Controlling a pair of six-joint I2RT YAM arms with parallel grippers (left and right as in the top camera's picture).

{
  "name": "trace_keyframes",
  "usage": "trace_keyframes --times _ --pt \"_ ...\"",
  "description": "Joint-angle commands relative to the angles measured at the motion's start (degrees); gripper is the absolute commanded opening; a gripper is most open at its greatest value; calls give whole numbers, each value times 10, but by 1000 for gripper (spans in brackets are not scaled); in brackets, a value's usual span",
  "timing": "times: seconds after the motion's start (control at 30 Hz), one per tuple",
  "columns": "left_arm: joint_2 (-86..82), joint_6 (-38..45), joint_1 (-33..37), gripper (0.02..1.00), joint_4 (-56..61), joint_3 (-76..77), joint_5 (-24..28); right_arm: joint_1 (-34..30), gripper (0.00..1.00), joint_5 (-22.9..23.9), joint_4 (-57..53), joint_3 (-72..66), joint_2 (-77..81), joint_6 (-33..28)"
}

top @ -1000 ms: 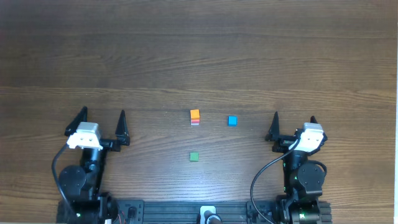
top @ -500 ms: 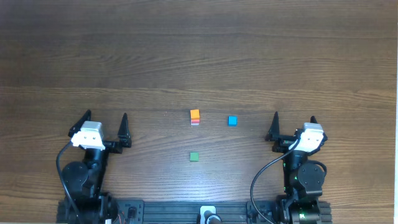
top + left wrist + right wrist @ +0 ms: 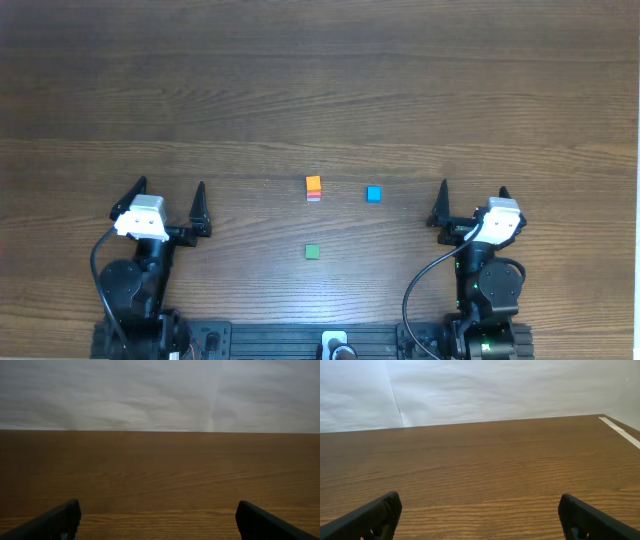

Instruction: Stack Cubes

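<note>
Left gripper (image 3: 170, 185) has shifted a touch toward the middle and nearer its own base since a second ago, and over the last half second it holds still. Its fingers are spread wide with nothing between them, and they touch no cube. From its own wrist the left gripper (image 3: 157, 505) shows two dark fingers at the corners, with the table (image 3: 160, 470) running ahead of them to a white wall (image 3: 160, 395).

Over on the other side, the right gripper (image 3: 473, 188) has not budged across the frames. It is just as wide open and grips nothing. Its wrist camera has the right gripper (image 3: 479, 496) looking along wood grain to the same pale backdrop, with a light strip (image 3: 620, 431) along the table's far corner.

Now out to the cubes, all sitting between the two arms. An orange cube (image 3: 314, 183) sits on top of a red cube (image 3: 314, 197), which shows as a thin sliver at the stack's near edge. That makes three levels, with a pale purple cube under the red one. Beside the stack, toward the right arm and apart from it, a blue cube (image 3: 373, 194) lies alone on the table (image 3: 320, 80). A green cube (image 3: 312, 252) sits nearer the arm bases, roughly in line with the stack but well apart from it. Both grippers are well apart from every cube. The blue cube is the closest one to the right gripper.
</note>
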Motion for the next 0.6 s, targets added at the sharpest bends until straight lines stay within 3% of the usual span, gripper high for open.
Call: trace_keyframes --times 0.03,0.13,0.27,0.37,0.4,0.47,0.6 --pt "-5 8 3 1000 0 -3 7 -3 991 -3 2 -5 -3 -3" --pt "-5 8 3 998 0 -3 7 -3 991 -9 2 -5 -3 3" --pt "-5 8 3 1000 0 -3 7 -3 993 -66 17 -5 -3 62" --pt "-5 8 3 1000 0 -3 7 -3 991 -143 27 0 -3 130" --pt "-5 8 3 1000 0 -3 7 -3 993 -199 18 12 3 153" --pt "-5 8 3 1000 0 -3 7 -3 993 -270 -17 50 29 181" --pt "-5 8 3 1000 0 -3 7 2 993 -349 -103 157 123 197"
